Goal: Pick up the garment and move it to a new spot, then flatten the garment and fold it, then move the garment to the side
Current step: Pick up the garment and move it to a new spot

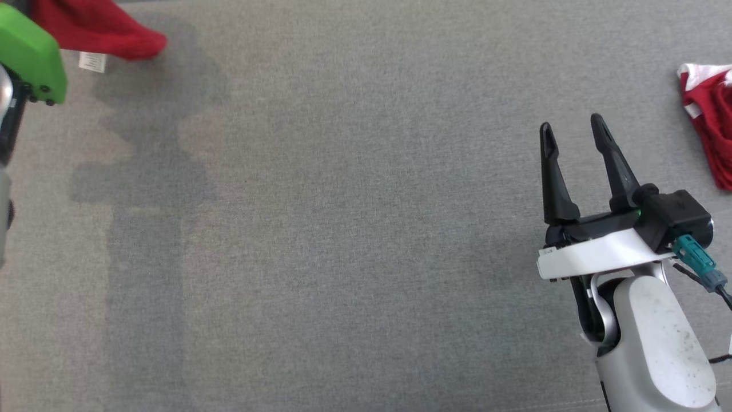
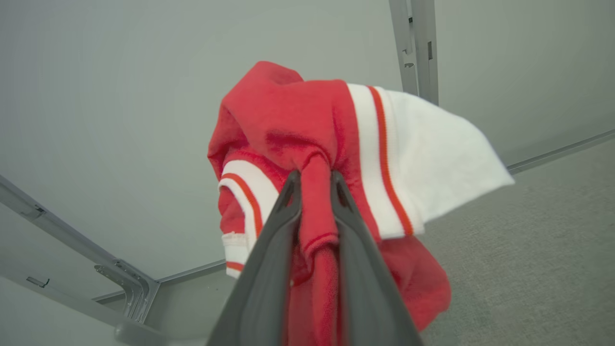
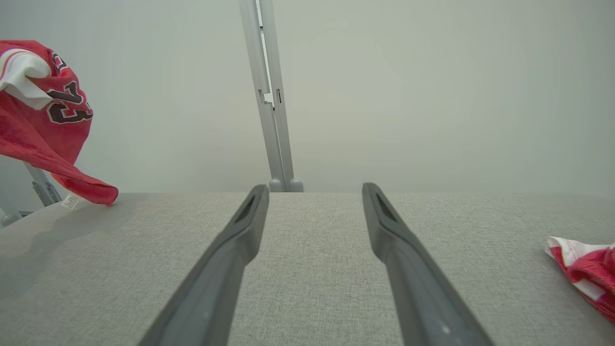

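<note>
bright, soft, even light throughout, colours clean. head view: broad soft-edged shadow [image 1: 146,189] on the grey cloth [image 1: 366,257] just below the red garment [image 1: 97,28], stretching away from it down to the bottom edge. left wrist view: smeared at the white flap [image 2: 442,158] of the garment, hazy on the left fingers [image 2: 269,269] in front of it. right wrist view: sharp weave right of the garment, right fingers [image 3: 216,288] out of focus, post [image 3: 269,96] leaning through the wide lens.
</note>
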